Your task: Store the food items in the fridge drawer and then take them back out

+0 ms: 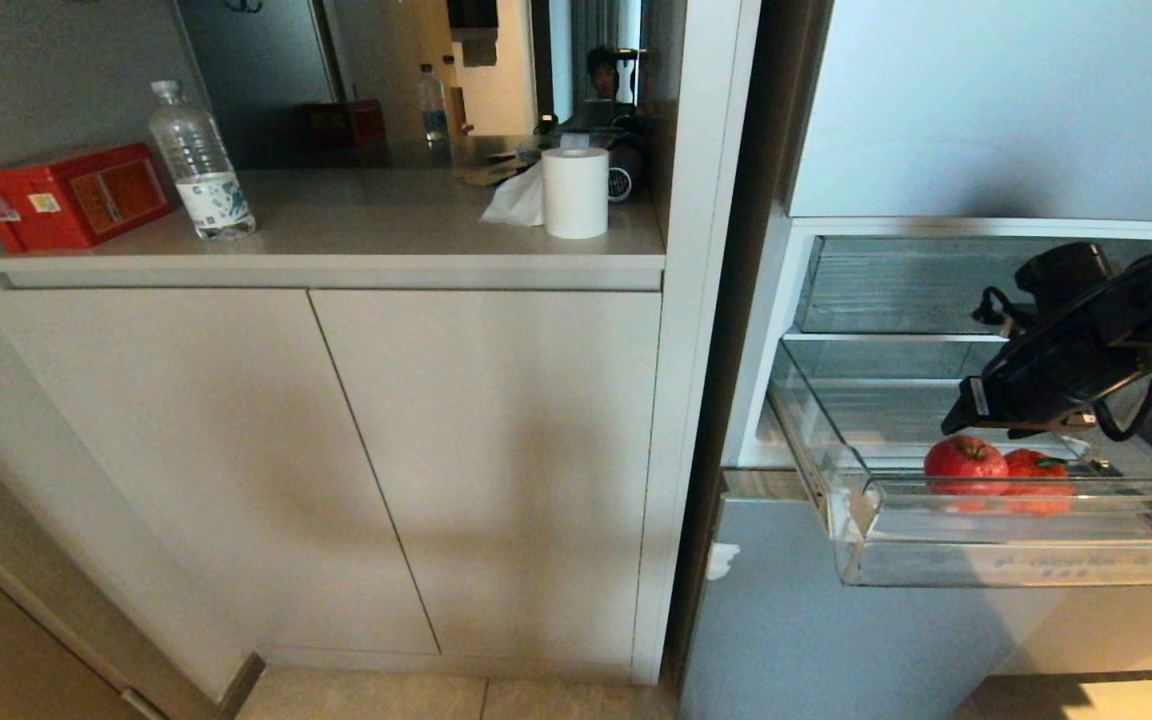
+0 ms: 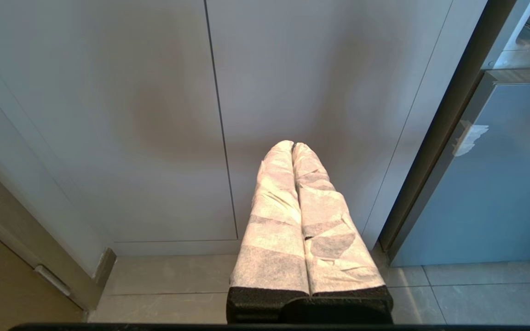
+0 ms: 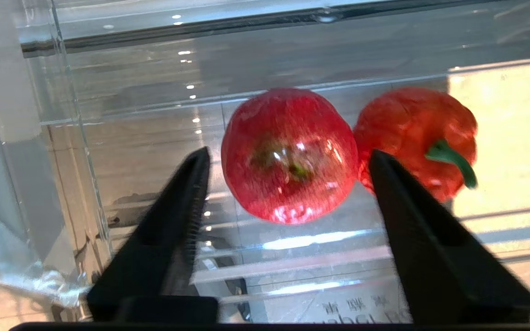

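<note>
The clear fridge drawer stands pulled out of the open fridge, and its side wall shows in the right wrist view. Two food items lie side by side inside it. One is a round glossy red one. The other is an orange-red one with a green stem. My right gripper hangs over the drawer, open, its black fingers to either side of the round red item and apart from it. My left gripper, wrapped in white cloth, is shut and empty, low before the cabinet doors.
Above the drawer sits another clear compartment. Left of the fridge a counter carries a red box, a water bottle and a paper roll. Below it are closed cabinet doors, and the blue lower fridge door.
</note>
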Controlling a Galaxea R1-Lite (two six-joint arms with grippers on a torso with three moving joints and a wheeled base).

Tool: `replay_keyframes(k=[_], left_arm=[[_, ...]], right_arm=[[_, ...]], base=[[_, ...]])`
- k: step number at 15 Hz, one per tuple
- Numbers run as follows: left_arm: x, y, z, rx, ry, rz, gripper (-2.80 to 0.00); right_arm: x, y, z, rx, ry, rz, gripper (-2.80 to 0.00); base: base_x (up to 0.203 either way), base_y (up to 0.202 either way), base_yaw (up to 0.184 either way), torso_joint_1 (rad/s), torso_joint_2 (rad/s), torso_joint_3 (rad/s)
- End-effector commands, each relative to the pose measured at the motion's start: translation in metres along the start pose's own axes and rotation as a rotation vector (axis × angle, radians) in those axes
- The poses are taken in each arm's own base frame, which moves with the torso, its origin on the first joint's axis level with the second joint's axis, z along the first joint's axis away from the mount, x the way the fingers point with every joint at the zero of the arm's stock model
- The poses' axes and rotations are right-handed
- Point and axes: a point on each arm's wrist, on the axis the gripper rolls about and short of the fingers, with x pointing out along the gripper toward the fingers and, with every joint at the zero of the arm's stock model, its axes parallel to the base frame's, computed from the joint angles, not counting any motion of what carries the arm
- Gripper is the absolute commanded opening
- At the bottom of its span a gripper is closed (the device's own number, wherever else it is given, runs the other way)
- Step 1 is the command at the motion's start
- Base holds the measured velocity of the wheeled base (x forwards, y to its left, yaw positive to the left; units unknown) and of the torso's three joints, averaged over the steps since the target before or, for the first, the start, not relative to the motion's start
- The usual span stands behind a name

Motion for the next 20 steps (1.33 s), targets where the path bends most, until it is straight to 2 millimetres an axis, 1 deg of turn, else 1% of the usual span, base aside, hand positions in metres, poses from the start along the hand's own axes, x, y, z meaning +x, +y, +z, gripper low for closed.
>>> replay_keyframes(k=[1,4,9,18,20], left_arm=[[0.000,0.000,0.000,0.000,-0.001,0.001,-2.80],[0.000,0.000,0.000,0.000,-0.001,0.000,-2.80],[0.000,0.000,0.000,0.000,-0.001,0.000,-2.80],[0.000,0.000,0.000,0.000,-0.001,0.001,-2.80],[0.000,0.000,0.000,0.000,-0.001,0.001,-2.80]], right_arm=[[0.015,0.000,0.000,-0.001,0.023,-0.001,0.00],[0.029,0.001,0.001,-0.001,0.036,-0.002,0.00],[0.045,0.000,-0.002,-0.001,0.064,-0.003,0.00],[0.058,-0.001,-0.008,-0.001,0.101,-0.005,0.00],[0.061,0.000,-0.010,0.000,0.108,-0.005,-2.80]], base=[[0.000,0.000,0.000,0.000,0.00,0.000],[0.000,0.000,0.000,0.000,0.00,0.000],[0.000,0.000,0.000,0.000,0.00,0.000],[0.000,0.000,0.000,0.000,0.00,0.000],[0.000,0.000,0.000,0.000,0.00,0.000]])
